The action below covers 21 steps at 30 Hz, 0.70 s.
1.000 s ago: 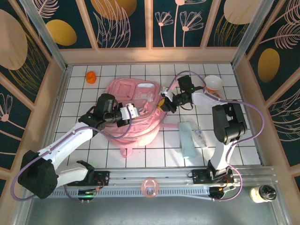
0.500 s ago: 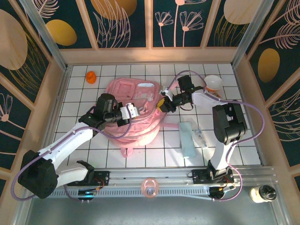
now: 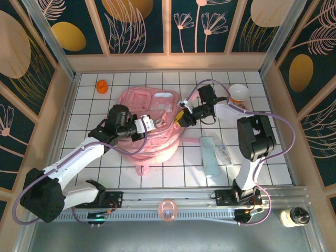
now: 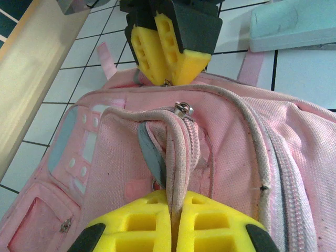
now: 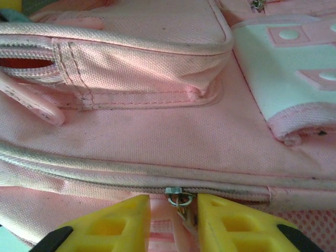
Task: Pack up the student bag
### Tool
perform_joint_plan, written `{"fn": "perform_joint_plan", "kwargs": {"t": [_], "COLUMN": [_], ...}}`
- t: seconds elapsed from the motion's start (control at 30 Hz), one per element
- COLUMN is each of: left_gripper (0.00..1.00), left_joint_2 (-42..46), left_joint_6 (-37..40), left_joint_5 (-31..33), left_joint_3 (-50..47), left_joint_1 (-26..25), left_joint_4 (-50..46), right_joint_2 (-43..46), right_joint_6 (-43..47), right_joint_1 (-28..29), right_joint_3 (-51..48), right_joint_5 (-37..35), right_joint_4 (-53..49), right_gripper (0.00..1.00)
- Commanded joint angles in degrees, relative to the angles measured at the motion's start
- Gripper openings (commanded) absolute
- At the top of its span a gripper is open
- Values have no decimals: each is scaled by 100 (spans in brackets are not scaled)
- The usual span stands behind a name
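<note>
The student bag (image 3: 149, 144) lies flat mid-table, pale pink with white panels. My left gripper (image 3: 152, 125) is shut on a fold of its piped zip edge (image 4: 176, 157), pinched between the yellow fingers (image 4: 142, 226). My right gripper (image 3: 181, 116) sits at the bag's right edge, facing the left one (image 4: 170, 65). In the right wrist view its jaws (image 5: 173, 207) stand slightly apart, open. The small metal zip pull (image 5: 179, 198) hangs between them, close to the right finger (image 5: 231, 220). The zip line (image 5: 105, 181) looks closed along this stretch.
A pale mint case (image 3: 210, 155) lies right of the bag. A white bowl (image 3: 239, 93) is behind the right arm, a small orange item (image 3: 102, 85) at the far left. A pink ring (image 3: 168, 210) and a bottle (image 3: 294, 216) sit by the front rail. Wooden walls surround the table.
The right gripper's jaws have parted around the zip pull, and that gripper has shifted slightly left. The left gripper keeps its pinch on the bag's edge.
</note>
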State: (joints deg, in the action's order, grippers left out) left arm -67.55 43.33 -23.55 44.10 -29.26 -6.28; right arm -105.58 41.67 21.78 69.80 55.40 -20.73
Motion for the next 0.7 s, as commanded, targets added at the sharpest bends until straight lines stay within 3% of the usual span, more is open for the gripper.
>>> {"fn": "perform_joint_plan", "kwargs": {"t": [0.0, 0.2, 0.43, 0.67], "left_gripper": [0, 0, 0, 0], "left_joint_2": [75, 32, -48, -62], "left_joint_6": [-68, -60, 255, 532], "left_joint_5": [-283, 71, 403, 454], "left_joint_3": [54, -6, -100, -60], "left_joint_1": [13, 8, 8, 3], "left_joint_4": [808, 734, 418, 239], "right_joint_2": [-187, -4, 611, 418], "right_joint_6": [-156, -603, -967, -1177], "right_joint_1": [113, 110, 113, 409], "right_joint_3": [-87, -122, -31, 634], "right_joint_5": [-8, -344, -978, -2058], "right_joint_4": [245, 529, 117, -801], "right_gripper": [27, 0, 0, 0]}}
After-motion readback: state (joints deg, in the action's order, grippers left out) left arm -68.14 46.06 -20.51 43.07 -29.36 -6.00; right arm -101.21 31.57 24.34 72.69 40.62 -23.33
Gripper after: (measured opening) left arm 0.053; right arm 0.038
